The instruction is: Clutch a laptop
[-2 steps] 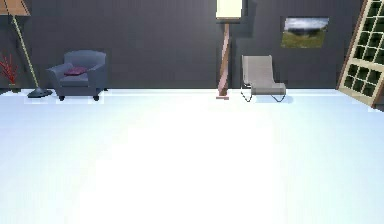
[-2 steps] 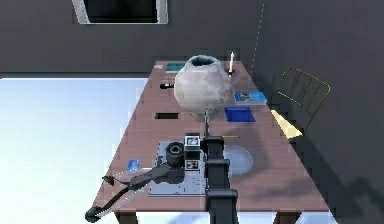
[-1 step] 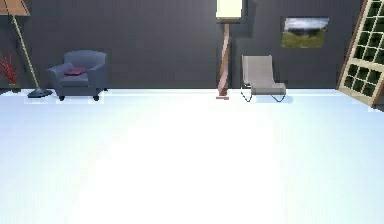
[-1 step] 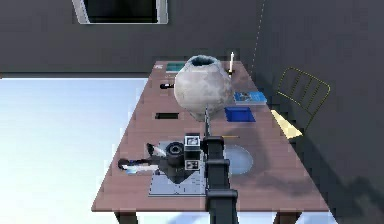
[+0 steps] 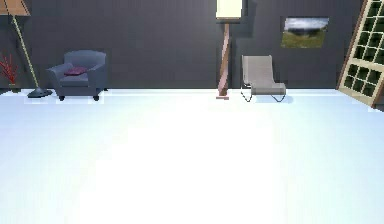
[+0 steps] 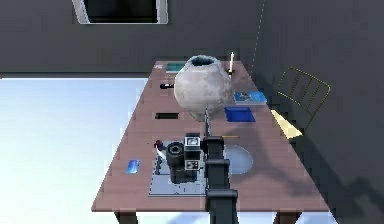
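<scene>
1. Dark walls surround a long brown worktop (image 6: pixel 140 118) that carries a big grey vase (image 6: pixel 205 85).
2. At 6 o'clock from the vase, near the worktop's close end, lies a flat grey slab, seemingly the laptop (image 6: pixel 160 185). The arm (image 6: pixel 218 188) partly covers it, so its long axis and facing cannot be told.
3. The end effector (image 6: pixel 173 157) is at the slab, and I cannot tell whether it holds anything.

Cut off at the arm side view's top edge — a dark frame (image 6: pixel 120 10). Partly hidden by the gripper (image 6: pixel 176 160) — a grey flat slab (image 6: pixel 160 186), too covered to name.
</scene>
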Tool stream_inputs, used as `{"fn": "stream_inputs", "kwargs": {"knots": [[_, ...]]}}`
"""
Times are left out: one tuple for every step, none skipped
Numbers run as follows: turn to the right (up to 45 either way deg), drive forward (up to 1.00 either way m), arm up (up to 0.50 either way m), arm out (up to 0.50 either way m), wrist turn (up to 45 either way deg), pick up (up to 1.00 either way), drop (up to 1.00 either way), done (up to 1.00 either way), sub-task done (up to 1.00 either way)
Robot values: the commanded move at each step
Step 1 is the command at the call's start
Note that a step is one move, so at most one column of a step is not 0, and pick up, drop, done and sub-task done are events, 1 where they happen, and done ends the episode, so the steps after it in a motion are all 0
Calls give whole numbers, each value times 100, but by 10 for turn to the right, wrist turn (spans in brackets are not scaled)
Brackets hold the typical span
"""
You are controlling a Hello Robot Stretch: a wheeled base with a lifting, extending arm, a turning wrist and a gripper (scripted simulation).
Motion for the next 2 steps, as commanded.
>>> {"fn": "stream_inputs", "kwargs": {"knots": [[0,0,-30,0,0,0,0,0,0],[0,0,0,0,0,100,0,0,0]]}}
